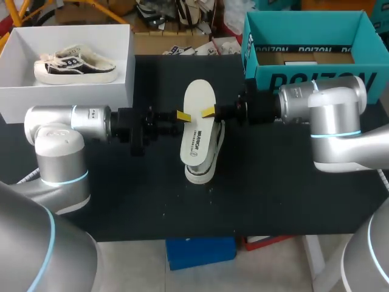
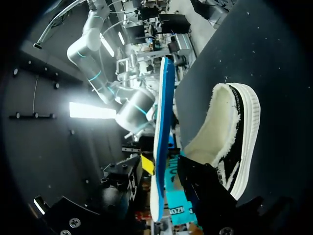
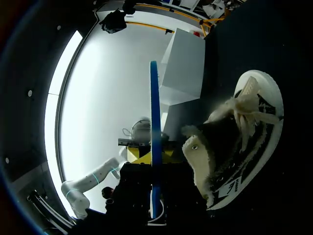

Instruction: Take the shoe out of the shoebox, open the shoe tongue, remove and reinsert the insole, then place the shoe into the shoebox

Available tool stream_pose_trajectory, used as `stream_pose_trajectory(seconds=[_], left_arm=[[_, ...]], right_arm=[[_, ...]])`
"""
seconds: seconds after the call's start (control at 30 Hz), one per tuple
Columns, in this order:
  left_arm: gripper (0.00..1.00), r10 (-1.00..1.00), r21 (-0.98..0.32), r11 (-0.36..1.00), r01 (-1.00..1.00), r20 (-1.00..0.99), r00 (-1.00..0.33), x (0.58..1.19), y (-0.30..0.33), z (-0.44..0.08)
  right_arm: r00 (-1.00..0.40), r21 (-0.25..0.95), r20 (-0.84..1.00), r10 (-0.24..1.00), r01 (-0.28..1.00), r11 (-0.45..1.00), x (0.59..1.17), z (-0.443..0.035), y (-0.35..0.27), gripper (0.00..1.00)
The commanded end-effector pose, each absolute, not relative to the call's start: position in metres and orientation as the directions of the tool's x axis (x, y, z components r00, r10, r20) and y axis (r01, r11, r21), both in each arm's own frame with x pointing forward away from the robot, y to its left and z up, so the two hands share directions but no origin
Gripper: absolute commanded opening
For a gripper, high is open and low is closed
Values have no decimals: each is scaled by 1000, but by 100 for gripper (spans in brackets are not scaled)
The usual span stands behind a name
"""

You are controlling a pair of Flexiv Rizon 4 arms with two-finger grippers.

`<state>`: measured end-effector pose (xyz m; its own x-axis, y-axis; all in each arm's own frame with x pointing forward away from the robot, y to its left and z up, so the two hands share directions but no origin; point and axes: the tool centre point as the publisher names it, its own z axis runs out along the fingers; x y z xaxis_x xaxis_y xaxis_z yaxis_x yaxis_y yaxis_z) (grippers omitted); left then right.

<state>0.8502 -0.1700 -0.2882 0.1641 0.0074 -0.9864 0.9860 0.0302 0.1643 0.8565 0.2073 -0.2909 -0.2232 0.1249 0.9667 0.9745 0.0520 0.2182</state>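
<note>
The left gripper [image 1: 182, 115] and right gripper [image 1: 208, 112] are each clenching an opposite edge of the insole [image 1: 197, 131] at frame centre, holding it level just above the shoe [image 1: 200, 172], probably aligning it for reinsertion.

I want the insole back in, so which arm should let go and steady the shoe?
Right, probably. Left gripper and right gripper both pinch the insole over the shoe, which juts out on the right arm's side, so it is nearer.
</note>
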Motion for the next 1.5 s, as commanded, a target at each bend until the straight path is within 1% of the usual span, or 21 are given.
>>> stream_pose_trajectory(seconds=[0.03, 0.33, 0.47, 0.5, 0.53, 0.73, 0.8, 0.83, 0.87, 0.9, 1.07, 1.1, 1.13, 1.2, 1.27, 1.37, 1.5], left_arm=[[45, 9, 169, 23, 985, -986, 169, 852, -177, -289], [37, 12, 180, 2, 984, -984, 180, 850, -185, -288], [32, 13, 178, 2, 984, -984, 177, 851, -188, -289], [22, 14, 178, 2, 984, -984, 178, 851, -188, -289], [17, 16, 178, 3, 984, -984, 178, 851, -189, -289], [14, 28, 180, -1, 984, -983, 179, 852, -192, -290], [15, 30, 181, -3, 984, -983, 181, 852, -193, -291], [12, 31, 182, -3, 983, -983, 182, 853, -194, -291], [3, 32, 183, -3, 983, -983, 183, 853, -194, -291], [0, 34, 184, -3, 983, -982, 184, 853, -194, -291], [0, 57, 190, 7, 982, -980, 189, 852, -193, -290], [0, 77, 194, 18, 981, -978, 192, 852, -191, -289], [0, 89, 195, 23, 981, -977, 192, 851, -189, -288], [0, 122, 204, 28, 979, -972, 199, 847, -185, -285], [0, 133, 187, 27, 982, -974, 182, 842, -180, -282], [0, 130, 171, -11, 985, -977, 171, 828, -173, -278], [0, 174, 143, -38, 989, -974, 148, 806, -166, -277]], right_arm=[[-222, 217, 967, 127, 975, 52, 856, -291, 208, 0], [-222, 217, 967, 127, 975, 52, 856, -291, 208, 0], [-222, 217, 967, 127, 975, 52, 856, -291, 208, 0], [-222, 217, 967, 127, 975, 52, 856, -291, 208, 0], [-222, 217, 967, 127, 975, 52, 856, -291, 208, 0], [-222, 217, 967, 127, 975, 52, 856, -291, 208, 0], [-222, 217, 967, 127, 975, 52, 856, -291, 208, 0], [-222, 217, 967, 127, 975, 52, 856, -291, 208, 0], [-222, 217, 967, 127, 975, 52, 856, -291, 208, 0], [-222, 217, 967, 127, 975, 52, 856, -291, 208, 0], [-222, 217, 967, 127, 975, 52, 856, -291, 208, 0], [-218, 214, 968, 123, 976, 41, 856, -291, 207, 4], [-214, 213, 968, 127, 977, 23, 856, -290, 206, 100], [-212, 212, 967, 140, 977, 14, 855, -286, 204, 100], [-185, 191, 967, 177, 982, -15, 854, -282, 201, 100], [-148, 167, 965, 215, 983, -73, 849, -274, 195, 100], [-143, 179, 948, 284, 978, -108, 838, -263, 188, 100]])
